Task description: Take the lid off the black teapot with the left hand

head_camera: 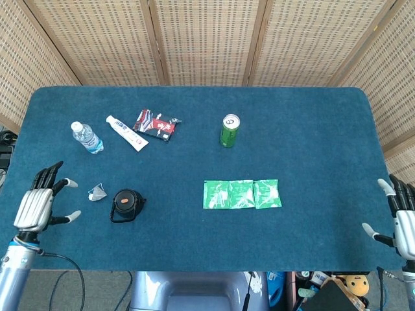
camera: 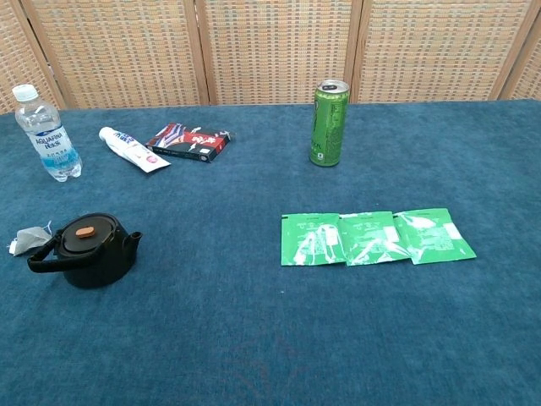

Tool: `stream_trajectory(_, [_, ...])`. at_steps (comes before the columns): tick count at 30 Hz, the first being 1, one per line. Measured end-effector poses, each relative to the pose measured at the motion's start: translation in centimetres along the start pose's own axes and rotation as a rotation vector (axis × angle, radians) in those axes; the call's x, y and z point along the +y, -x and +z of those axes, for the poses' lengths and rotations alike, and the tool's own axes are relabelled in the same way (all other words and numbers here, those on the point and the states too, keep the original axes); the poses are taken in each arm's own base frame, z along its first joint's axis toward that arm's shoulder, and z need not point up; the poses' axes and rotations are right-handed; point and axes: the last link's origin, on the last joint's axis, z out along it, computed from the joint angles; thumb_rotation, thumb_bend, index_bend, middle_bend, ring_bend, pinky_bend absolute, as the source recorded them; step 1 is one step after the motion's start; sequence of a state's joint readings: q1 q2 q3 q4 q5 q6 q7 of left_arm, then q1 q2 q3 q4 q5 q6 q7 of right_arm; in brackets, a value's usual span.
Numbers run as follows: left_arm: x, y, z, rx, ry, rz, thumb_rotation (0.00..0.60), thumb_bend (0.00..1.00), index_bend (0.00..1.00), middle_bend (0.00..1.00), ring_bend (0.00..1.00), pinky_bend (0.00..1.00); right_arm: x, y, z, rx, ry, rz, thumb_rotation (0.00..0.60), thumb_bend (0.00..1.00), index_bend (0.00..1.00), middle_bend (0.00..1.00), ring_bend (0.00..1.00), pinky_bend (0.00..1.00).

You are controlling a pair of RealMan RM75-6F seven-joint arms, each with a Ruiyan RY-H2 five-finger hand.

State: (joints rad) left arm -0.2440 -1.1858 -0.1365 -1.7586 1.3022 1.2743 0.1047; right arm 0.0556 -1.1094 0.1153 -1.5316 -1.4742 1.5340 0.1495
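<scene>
Toward the lower left of the head view, the black teapot (head_camera: 126,205) sits on the desk (head_camera: 311,149) with its lid (camera: 84,231) on, untouched, while the left hand (head_camera: 40,206) hovers beside it, fingers spread and empty, everything left to do

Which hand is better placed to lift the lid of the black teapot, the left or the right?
The left hand. It hovers open near the table's left edge, close to the black teapot, whose lid is still on. The right hand is open at the far right edge, beyond the green packets.
</scene>
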Motion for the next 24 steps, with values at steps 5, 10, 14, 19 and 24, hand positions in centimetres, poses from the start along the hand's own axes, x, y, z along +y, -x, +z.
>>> stream_trajectory(5, [2.4,1.1,2.2,-0.063,-0.023,0.011,0.6,0.18,0.48,0.0,0.0,0.0,0.3,0.0,0.1,-0.003,0.012,0.006,0.6,0.0,0.0,0.0,0.0,0.0])
stream_trajectory(10, [4.8,2.7,3.6,-0.129,-0.062,0.026,0.6,0.23,0.49,0.0,0.0,0.0,0.4,-0.1,0.1,-0.006,0.012,0.014,0.6,0.0,0.0,0.0,0.0,0.0])
stream_trajectory(14, [6.7,4.1,4.4,-0.181,-0.077,0.017,0.6,0.28,0.5,0.0,0.0,0.0,0.5,0.0,0.2,-0.012,0.012,0.02,0.6,0.0,0.0,0.0,0.0,0.0])
stream_trajectory(19, [8.3,5.7,5.2,-0.235,-0.074,-0.001,0.6,0.3,0.5,0.0,0.0,0.0,0.5,0.0,0.2,-0.014,0.012,0.022,0.6,0.0,0.0,0.0,0.0,0.0])
stream_trajectory(24, [8.7,6.4,5.4,-0.248,-0.073,0.003,0.6,0.34,0.5,0.0,0.0,0.0,0.6,0.0,0.3,-0.017,0.015,0.026,0.6,0.0,0.0,0.0,0.0,0.0])
